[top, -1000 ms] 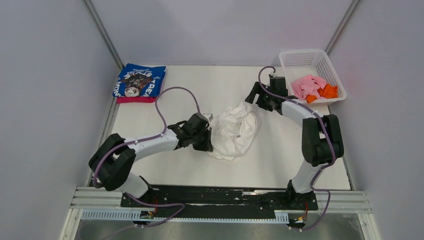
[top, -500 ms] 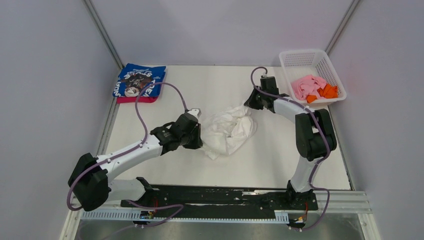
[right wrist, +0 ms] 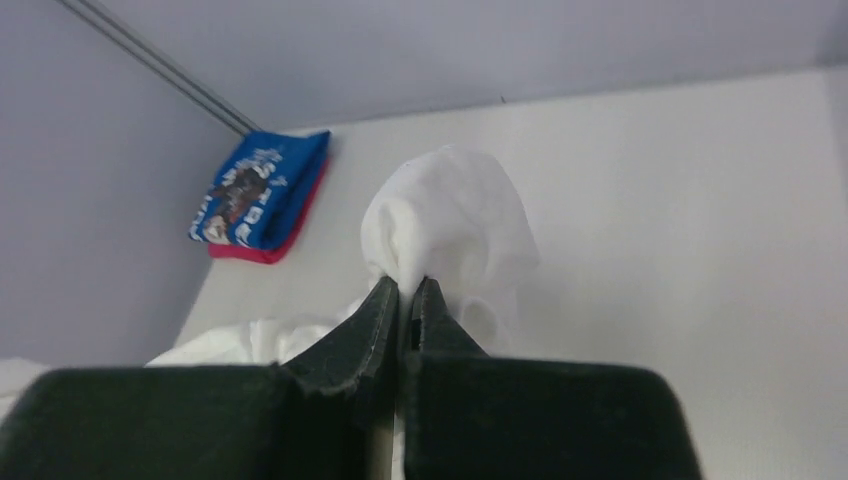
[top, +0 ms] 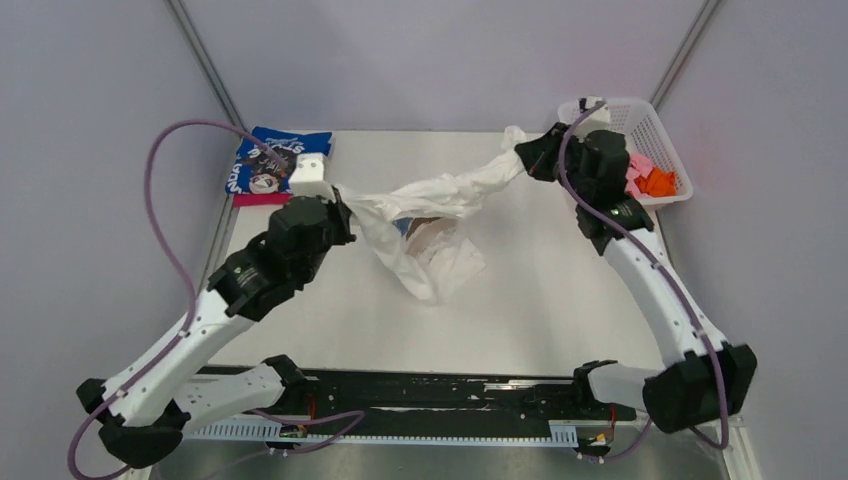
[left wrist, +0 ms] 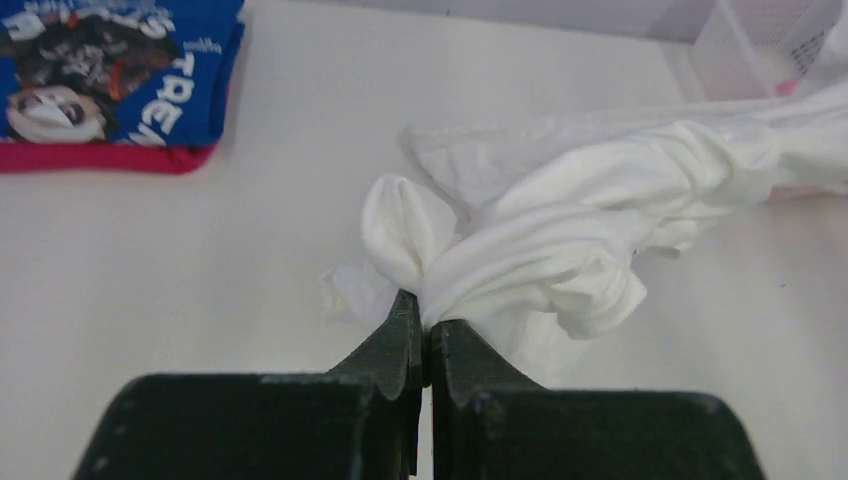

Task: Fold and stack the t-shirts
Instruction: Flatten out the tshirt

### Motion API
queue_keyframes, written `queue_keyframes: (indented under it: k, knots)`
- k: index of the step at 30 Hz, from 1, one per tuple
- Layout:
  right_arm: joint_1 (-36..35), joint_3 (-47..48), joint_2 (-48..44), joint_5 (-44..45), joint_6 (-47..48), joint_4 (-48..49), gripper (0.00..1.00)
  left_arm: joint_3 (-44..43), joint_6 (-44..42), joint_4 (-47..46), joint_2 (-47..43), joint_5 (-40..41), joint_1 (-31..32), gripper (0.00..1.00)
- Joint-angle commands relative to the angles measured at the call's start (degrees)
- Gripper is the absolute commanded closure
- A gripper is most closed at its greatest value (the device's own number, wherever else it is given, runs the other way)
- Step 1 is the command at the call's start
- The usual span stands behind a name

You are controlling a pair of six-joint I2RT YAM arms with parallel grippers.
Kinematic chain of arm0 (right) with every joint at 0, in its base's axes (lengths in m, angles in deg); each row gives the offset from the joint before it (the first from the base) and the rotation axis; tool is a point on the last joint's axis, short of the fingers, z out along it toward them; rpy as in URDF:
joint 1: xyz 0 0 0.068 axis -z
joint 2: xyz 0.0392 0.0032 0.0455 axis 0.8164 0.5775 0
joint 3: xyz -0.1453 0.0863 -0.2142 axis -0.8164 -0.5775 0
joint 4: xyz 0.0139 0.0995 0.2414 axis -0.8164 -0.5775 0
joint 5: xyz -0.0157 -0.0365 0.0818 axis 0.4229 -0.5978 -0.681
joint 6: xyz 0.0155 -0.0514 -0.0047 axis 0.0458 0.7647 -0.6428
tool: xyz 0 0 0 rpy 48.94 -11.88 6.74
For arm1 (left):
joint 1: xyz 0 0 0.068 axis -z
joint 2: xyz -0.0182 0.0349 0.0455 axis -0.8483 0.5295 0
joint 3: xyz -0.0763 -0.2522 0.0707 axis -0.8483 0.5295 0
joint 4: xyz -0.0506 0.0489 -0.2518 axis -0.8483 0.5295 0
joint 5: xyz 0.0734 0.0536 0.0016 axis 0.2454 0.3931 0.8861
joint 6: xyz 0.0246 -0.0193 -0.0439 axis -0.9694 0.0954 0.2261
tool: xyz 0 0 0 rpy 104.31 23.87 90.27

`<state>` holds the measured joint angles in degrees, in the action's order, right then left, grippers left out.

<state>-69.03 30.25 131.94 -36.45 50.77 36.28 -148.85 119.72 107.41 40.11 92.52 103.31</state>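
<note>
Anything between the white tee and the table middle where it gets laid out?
Nothing visible. Left gripper and right gripper hold white tee stretched over bare table; blue tee sits far-left, basket far-right.

A t-shirt (top: 440, 192) spans between the left gripper (top: 343, 198) and the right gripper (top: 527, 158). Folded t-shirts (top: 275, 165) lie behind and left of the left gripper. A basket (top: 630, 103) with loose t-shirts (top: 652, 181) in it sits just right of the right gripper.

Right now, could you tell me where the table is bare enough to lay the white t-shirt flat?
The widest bare table lies between the hanging white t-shirt and the arm bases, toward the right arm. Crowded: the blue t-shirt stack far left, the basket far right.
</note>
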Motion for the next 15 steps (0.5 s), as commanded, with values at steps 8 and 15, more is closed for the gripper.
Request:
queue_keyframes:
  k: [8,15]
  knots:
    - [-0.38,4.79,-28.06,-2.54,10.19,4.57,1.00,-15.80,-21.43,-13.22,-15.27,-3.00,-0.01,1.00]
    - [-0.39,11.72,-34.85,-9.26,11.89,1.90,1.00,-26.72,-23.34,-9.79,-14.92,-20.68,-0.01,1.00]
